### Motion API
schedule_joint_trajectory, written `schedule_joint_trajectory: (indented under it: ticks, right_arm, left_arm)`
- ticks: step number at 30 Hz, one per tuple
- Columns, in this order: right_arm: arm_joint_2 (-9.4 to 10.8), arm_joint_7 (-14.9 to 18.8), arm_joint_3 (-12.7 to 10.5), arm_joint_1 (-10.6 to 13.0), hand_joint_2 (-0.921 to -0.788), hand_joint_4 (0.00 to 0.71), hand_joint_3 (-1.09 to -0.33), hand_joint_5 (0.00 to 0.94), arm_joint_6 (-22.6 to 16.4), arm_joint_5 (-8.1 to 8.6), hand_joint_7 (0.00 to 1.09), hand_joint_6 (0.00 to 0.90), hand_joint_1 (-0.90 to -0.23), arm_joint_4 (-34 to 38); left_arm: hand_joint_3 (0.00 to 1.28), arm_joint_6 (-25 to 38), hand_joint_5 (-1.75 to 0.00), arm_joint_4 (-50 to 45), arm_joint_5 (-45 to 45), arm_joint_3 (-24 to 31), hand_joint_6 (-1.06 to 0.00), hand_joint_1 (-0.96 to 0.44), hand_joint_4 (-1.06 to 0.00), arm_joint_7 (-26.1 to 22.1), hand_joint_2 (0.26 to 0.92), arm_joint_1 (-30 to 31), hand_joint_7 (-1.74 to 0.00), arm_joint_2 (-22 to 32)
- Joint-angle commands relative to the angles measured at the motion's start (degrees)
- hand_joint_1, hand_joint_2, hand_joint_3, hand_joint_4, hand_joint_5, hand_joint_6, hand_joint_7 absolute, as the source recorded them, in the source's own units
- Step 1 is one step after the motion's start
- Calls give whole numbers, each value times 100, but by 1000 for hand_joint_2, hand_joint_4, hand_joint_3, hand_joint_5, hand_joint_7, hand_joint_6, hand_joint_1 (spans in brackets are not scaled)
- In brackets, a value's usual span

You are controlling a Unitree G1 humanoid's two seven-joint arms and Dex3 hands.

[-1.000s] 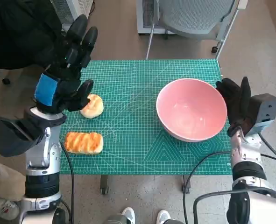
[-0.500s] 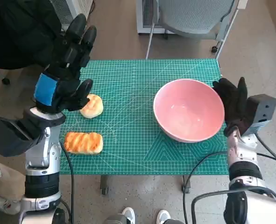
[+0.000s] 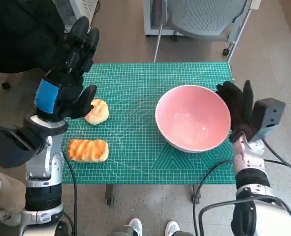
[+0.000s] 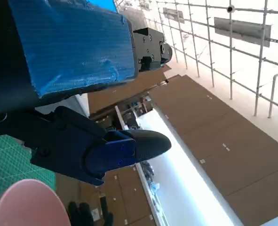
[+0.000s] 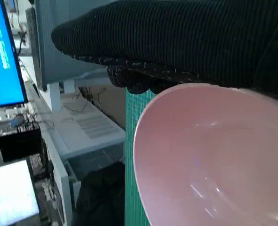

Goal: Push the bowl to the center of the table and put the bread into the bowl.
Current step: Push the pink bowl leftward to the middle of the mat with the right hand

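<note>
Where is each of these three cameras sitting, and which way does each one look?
Head view: on the robot's head, looking steeply down at the green mat, both arms, the pink bowl and two breads.
Left wrist view: behind the left hand, aimed out past its black fingers into the room.
Right wrist view: behind the right hand, facing the bowl close up under the glove.
Shared: all three views show the pink bowl; the left wrist view catches only its edge.

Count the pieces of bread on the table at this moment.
2. A round bun lies near the mat's left edge, right beside the left hand. A flatter toasted piece lies nearer the robot, at the mat's front-left. Neither is in the bowl.
</note>
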Motion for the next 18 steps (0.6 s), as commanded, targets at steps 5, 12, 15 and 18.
schedule_joint_trajectory:
  ticks: [5, 12, 15, 18]
  right_arm:
    - [137, 37, 67, -43, -921, 299, -855, 4, 146, -55, 9, 430, -732, 86]
    - [238, 49, 113, -97, -921, 301, -860, 4, 152, -54, 6, 425, -722, 85]
    - [279, 73, 116, -111, -921, 306, -852, 5, 162, -41, 10, 434, -725, 85]
    - [334, 78, 124, -138, -921, 307, -850, 5, 178, -39, 11, 437, -714, 85]
  left_arm:
    - [619, 159, 0, -333, 36, 56, 1, -599, 1, 132, 921, 201, -154, 66]
    - [622, 265, 1, -533, 14, 98, 1, -608, 1, 217, 921, 334, -151, 79]
    - [621, 312, 1, -630, 10, 113, 1, -610, 1, 249, 921, 400, -151, 83]
    - [620, 375, 1, -721, -10, 153, 1, -611, 1, 278, 921, 464, -150, 94]
